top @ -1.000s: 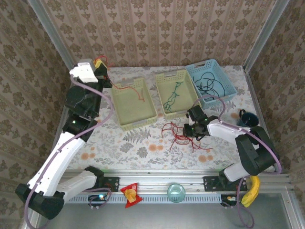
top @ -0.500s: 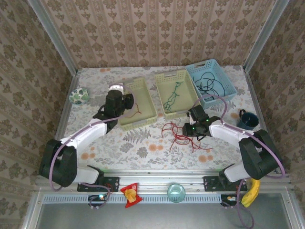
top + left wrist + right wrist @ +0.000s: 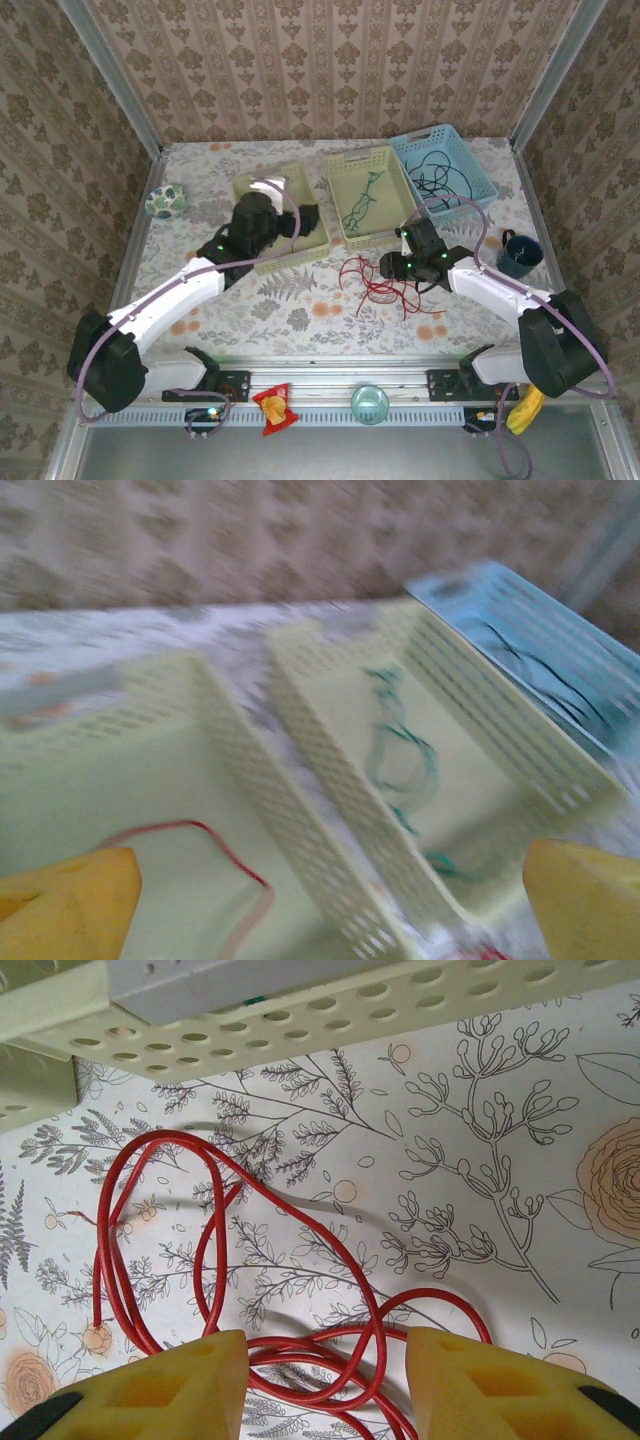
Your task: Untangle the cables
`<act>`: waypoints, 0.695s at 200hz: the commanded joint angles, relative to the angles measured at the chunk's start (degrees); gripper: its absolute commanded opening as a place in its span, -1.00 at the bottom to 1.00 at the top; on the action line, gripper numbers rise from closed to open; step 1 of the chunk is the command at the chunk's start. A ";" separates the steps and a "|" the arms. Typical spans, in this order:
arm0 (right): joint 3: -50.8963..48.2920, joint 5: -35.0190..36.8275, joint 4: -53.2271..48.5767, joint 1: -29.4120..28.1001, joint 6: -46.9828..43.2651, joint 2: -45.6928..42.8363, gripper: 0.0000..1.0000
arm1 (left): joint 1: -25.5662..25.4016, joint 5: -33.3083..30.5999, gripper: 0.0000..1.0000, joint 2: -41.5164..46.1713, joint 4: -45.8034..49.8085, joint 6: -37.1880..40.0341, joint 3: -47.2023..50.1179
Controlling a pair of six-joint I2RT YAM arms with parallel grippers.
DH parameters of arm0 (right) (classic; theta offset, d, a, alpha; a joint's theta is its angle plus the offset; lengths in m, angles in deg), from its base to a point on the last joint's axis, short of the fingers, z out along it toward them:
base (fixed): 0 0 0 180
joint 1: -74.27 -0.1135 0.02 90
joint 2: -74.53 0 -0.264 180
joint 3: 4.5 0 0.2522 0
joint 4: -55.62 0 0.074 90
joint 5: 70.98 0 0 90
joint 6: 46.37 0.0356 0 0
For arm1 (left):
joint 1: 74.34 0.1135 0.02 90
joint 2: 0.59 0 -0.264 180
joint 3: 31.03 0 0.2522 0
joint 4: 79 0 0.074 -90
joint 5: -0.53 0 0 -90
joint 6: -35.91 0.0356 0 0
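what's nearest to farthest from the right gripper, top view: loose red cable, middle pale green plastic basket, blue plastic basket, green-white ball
1. Loose red cable, beside the right gripper.
2. Middle pale green plastic basket, behind.
3. Blue plastic basket, back right.
4. Green-white ball, far left.

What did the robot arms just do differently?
The left tool swung from the far left corner over the left basket and opened, dropping its red cable inside. The right tool opened over the red tangle. The green cable and black cable stayed put.
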 commanded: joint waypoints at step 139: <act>-0.60 2.17 -2.65 -0.98 -0.57 2.42 -0.14 | -17.17 2.66 0.28 -28.57 -8.33 -1.40 -6.40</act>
